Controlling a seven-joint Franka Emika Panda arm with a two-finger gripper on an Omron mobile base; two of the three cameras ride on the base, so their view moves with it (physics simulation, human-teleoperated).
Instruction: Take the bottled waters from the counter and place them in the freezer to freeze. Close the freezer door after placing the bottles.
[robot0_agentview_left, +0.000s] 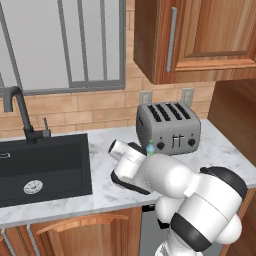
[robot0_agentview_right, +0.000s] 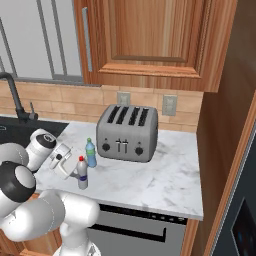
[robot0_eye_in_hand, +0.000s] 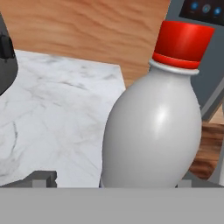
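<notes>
Left base view: the white arm fills the lower right, and a green-capped bottle (robot0_agentview_left: 150, 147) peeks above it on the marble counter (robot0_agentview_left: 100, 187), in front of the toaster (robot0_agentview_left: 168, 127). Right base view: the gripper (robot0_agentview_right: 70, 167), at centre left, stands spread wide around the upright red-capped bottle (robot0_agentview_right: 82, 173); the green-capped one stands just behind. Hand view: the red-capped bottle looms at centre right, between the released fingertips (robot0_eye_in_hand: 41, 178).

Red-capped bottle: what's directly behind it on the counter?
The green-capped bottle stands just behind the red-capped bottle, with the toaster beyond. The red-capped bottle's base is hidden in the hand view.
</notes>
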